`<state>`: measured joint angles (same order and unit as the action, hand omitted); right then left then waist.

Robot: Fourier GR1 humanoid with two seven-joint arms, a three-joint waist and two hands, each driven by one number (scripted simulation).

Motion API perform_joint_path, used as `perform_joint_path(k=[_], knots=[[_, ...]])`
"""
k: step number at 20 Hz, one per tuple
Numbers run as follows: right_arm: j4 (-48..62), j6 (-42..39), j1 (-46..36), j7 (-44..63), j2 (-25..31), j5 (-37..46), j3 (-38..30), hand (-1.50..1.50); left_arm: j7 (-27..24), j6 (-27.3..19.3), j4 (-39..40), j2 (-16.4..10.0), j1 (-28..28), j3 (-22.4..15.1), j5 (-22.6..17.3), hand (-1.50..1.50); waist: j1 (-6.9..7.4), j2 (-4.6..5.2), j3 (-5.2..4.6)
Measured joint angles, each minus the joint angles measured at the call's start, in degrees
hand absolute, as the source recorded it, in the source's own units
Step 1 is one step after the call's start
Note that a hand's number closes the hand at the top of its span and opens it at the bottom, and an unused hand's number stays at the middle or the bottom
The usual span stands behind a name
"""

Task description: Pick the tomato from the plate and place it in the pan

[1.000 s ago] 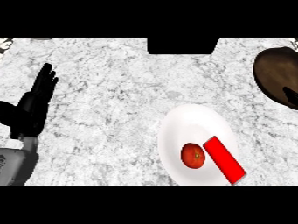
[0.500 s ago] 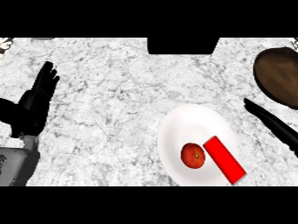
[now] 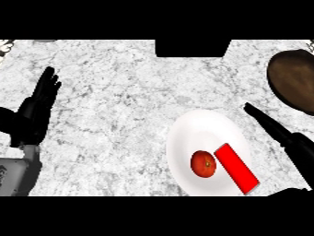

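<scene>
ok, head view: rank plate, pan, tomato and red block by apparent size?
Largest to smallest:
plate
pan, cut off at the view's right edge, so its rank against the plate is unsure
red block
tomato

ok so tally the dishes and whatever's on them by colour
red: 2, tomato and flat block
white: 1, plate
brown: 1, pan
total: 4
</scene>
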<state>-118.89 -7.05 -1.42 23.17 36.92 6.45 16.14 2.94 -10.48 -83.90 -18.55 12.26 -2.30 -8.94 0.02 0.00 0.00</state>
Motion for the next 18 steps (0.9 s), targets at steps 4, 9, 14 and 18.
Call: perform_joint_path(k=[4,9,14,18], knots=[[3.9,-3.5,-2.5,0.8,-3.0,1.5,0.1,-1.5,0.2,0.4,0.2,1.0,0.0,0.8,1.0,0.0,0.06,0.01,0.0],[8.3,-6.3,-3.1,-1.8,-7.2,5.2,1.6,-1.5,0.3,1.2,0.0,2.2,-0.2,1.4,2.2,0.0,0.07,0.01,0.0],[11.3,-8.3,-2.4,-4.7,-10.1,10.0,3.5,-1.5,1.6,2.6,0.6,2.1,1.4,3.2,2.3,0.0,0.01,0.0,0.0],[10.7,-10.0,-2.3,-2.6,-12.9,13.6,4.7,-1.5,1.2,2.6,0.3,3.5,1.0,3.4,3.8,0.0,-0.04,-0.02,0.0]])
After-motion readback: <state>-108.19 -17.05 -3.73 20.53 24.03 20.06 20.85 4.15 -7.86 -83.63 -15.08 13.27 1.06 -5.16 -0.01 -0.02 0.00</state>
